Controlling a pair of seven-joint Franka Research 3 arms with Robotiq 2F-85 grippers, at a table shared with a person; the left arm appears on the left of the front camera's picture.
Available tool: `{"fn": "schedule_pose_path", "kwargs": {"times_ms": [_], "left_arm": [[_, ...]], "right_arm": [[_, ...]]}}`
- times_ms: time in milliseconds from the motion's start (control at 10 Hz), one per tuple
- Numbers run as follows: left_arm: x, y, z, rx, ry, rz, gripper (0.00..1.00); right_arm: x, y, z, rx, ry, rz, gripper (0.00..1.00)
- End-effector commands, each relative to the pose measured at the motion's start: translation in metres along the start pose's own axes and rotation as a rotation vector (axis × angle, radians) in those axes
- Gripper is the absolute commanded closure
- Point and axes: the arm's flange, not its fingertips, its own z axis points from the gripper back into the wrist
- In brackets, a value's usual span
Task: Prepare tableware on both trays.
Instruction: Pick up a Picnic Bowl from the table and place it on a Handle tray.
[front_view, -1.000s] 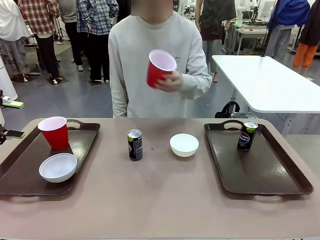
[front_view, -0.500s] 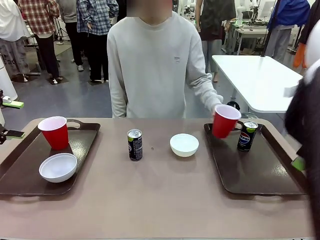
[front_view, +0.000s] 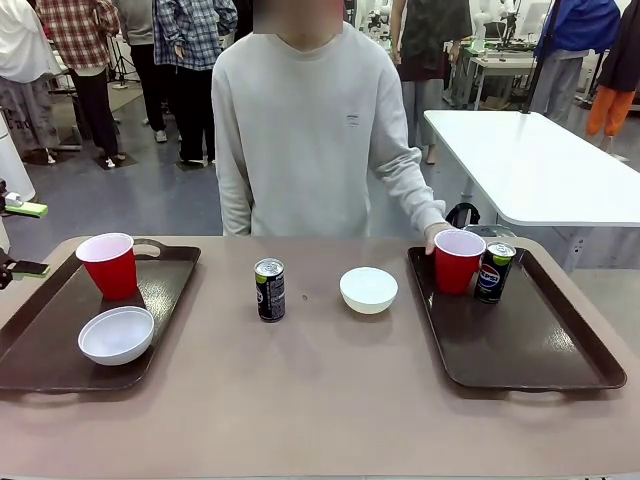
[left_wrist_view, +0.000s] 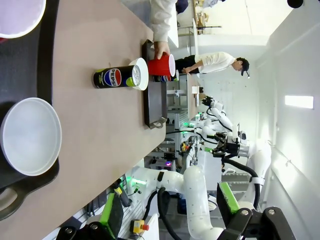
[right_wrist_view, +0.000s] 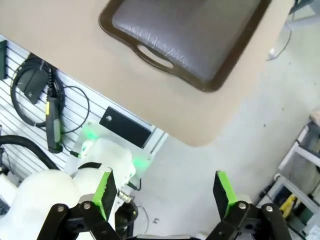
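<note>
The room was a busy hall with a grey floor, people standing at the back and a white side table (front_view: 540, 160) off to the right. The work table (front_view: 320, 400) had a tan, matt top with rounded corners. A person (front_view: 305, 130) in a pale grey sweatshirt stood at its far side.

The left tray (front_view: 40, 375) lay at the table's left end and the right tray (front_view: 540, 384) at its right end, both dark brown, well apart. On the left tray a white bowl (front_view: 116, 335) sat near the front, with a red cup (front_view: 108, 265) upright behind it. A second white bowl (front_view: 368, 289) rested on the bare tabletop between the trays, and the dark can (front_view: 269, 289) stood upright to its left, apart from it. On the right tray's far end a second red cup (front_view: 458, 260) stood upright, just beside the black Pepsi can (front_view: 494, 272).

The person's arm reached down to that cup, the hand (front_view: 437, 236) touching its far side near the rim.

In the left wrist view the left gripper (left_wrist_view: 170, 192) stood with its jaws spread wide, holding nothing. In the right wrist view the right gripper (right_wrist_view: 165, 175) was likewise wide and empty, hanging beyond the table's near edge over the floor, with the bare handle end of the right tray ahead.
</note>
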Motion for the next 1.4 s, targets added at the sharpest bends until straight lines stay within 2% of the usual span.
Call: {"fn": "schedule_pose_path", "kwargs": {"times_ms": [0,200,500,700,800,1000,1200,1300], "left_arm": [[-0.002,0.001,0.003,-0.005,0.005,-0.018,0.00],[-0.002,0.001,0.003,-0.005,0.005,-0.018,0.00],[-0.002,0.001,0.003,-0.005,0.005,-0.018,0.00],[-0.002,0.001,0.003,-0.005,0.005,-0.018,0.00],[-0.002,0.001,0.003,-0.005,0.005,-0.018,0.00],[-0.002,0.001,0.003,-0.005,0.005,-0.018,0.00],[-0.002,0.001,0.003,-0.005,0.005,-0.018,0.00],[-0.002,0.001,0.003,-0.005,0.005,-0.018,0.00]], "right_arm": [[-0.004,-0.001,-0.038,0.070,0.025,0.038,0.00],[0.021,-0.010,-0.034,0.100,0.098,0.135,0.00],[0.068,-0.007,-0.010,0.013,0.178,0.354,0.00],[0.098,0.020,-0.002,-0.016,0.166,0.511,0.00],[0.116,0.040,-0.003,-0.007,0.120,0.512,0.00],[0.153,0.053,-0.014,0.011,0.055,0.181,0.00],[0.184,0.065,-0.024,0.005,-0.053,-0.140,0.00],[0.195,0.079,-0.030,0.025,-0.089,-0.185,0.00]]}}
